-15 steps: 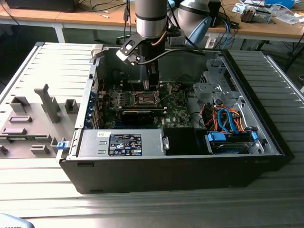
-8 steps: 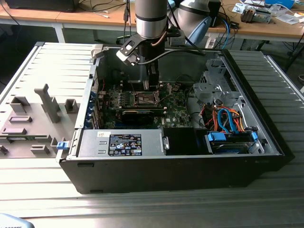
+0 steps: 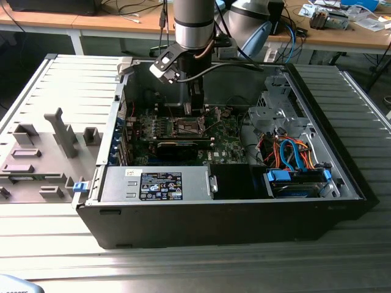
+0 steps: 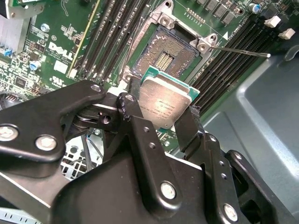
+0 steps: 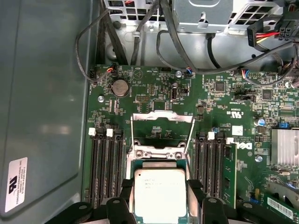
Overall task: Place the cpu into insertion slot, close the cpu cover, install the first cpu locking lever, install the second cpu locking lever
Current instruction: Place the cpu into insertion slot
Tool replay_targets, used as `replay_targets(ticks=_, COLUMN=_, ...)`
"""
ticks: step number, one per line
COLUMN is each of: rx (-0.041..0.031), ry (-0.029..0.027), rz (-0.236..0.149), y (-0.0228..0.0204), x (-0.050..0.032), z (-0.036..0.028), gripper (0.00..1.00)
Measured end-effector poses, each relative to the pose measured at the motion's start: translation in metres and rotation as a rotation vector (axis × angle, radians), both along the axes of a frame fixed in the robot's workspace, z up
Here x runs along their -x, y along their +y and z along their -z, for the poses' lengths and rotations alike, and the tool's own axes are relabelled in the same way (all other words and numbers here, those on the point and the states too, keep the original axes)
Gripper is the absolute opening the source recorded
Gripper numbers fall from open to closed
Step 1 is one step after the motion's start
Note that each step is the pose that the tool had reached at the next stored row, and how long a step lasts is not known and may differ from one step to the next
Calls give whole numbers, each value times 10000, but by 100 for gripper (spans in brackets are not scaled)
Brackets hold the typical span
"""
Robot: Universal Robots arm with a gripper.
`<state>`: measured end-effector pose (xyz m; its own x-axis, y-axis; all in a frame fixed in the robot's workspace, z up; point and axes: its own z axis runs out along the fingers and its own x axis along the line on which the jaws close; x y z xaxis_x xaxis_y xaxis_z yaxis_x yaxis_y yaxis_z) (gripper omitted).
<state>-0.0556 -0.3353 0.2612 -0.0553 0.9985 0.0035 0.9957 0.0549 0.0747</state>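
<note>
Inside an open black computer case [image 3: 214, 226] lying on a ribbed metal table [image 3: 183, 268], the gripper [image 3: 192, 105] reaches down over the green motherboard [image 5: 154, 93]. Its fingers [image 4: 140, 135] are clamped on two opposite edges of the cpu [image 4: 164, 103], metal top facing the wrist. The chip hangs just above the insertion slot [image 4: 170, 51], whose contacts lie bare. Beyond it the cpu cover [image 5: 161, 115] stands raised. Wooden desks [image 3: 110, 21] strewn with cables line the room behind.
</note>
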Motion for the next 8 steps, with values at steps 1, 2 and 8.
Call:
replay_targets(ticks=1, rx=0, ry=0, rz=0, y=4, x=0, z=2, gripper=54)
replay_targets(ticks=2, rx=1, ry=0, rz=0, y=7, x=0, z=4, gripper=54)
replay_targets(ticks=8, rx=1, ry=0, rz=-1, y=33, x=0, z=15, gripper=54)
